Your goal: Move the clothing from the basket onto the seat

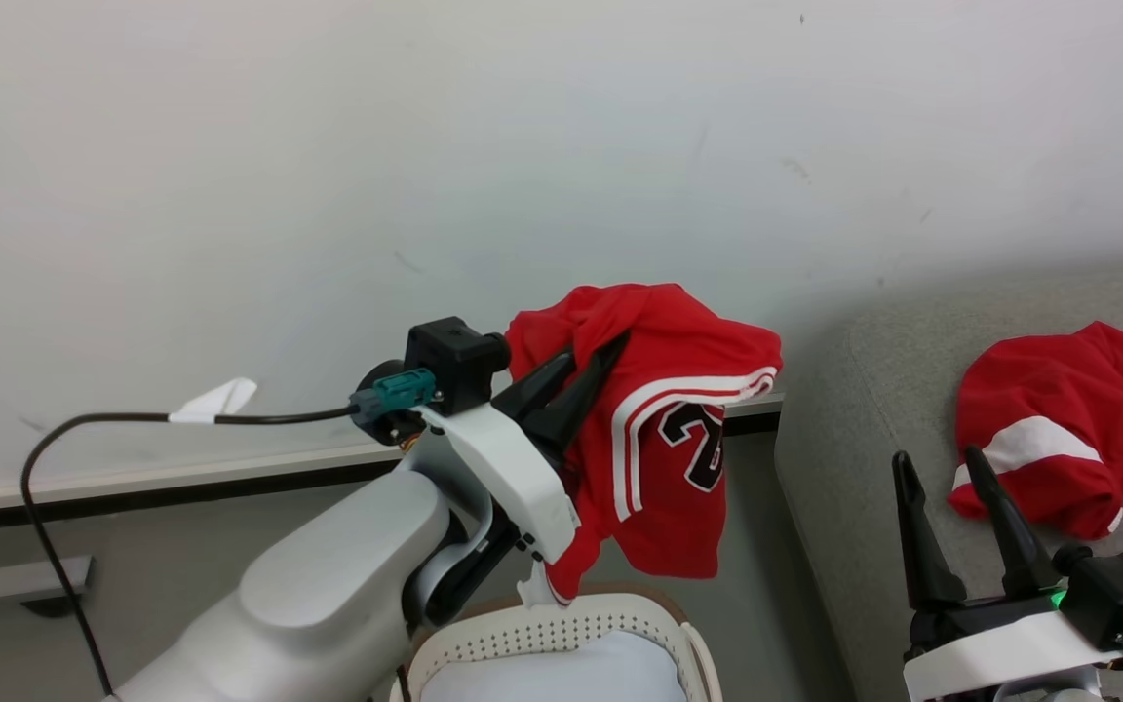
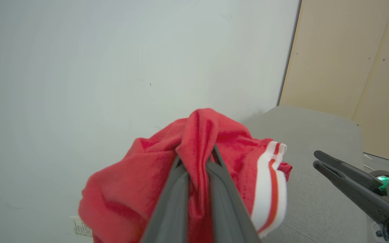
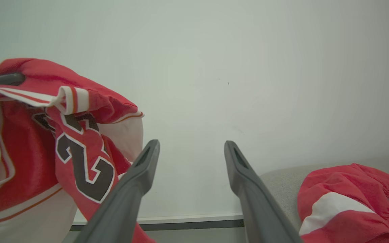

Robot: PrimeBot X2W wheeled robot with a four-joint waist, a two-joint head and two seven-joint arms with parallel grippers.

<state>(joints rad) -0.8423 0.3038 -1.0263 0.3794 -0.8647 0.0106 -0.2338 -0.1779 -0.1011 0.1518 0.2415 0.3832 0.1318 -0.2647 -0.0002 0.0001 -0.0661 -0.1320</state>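
Red garments [image 1: 669,409], two: left jaws pinch one, one [image 1: 1059,429] on seat [image 1: 869,390]; right jaws spread.

You have the jersey [image 1: 678,390] hanging from your left jaws, directly above the basket [image 1: 561,624], which sits low in the middle of the head view with a cloth [image 1: 561,673] lying in it. To the basket's right stands the seat [image 1: 864,390], against the wall [image 1: 425,146]. A second garment [image 1: 1059,429] lies on the seat. Your right jaws stand before that garment, apart from it.
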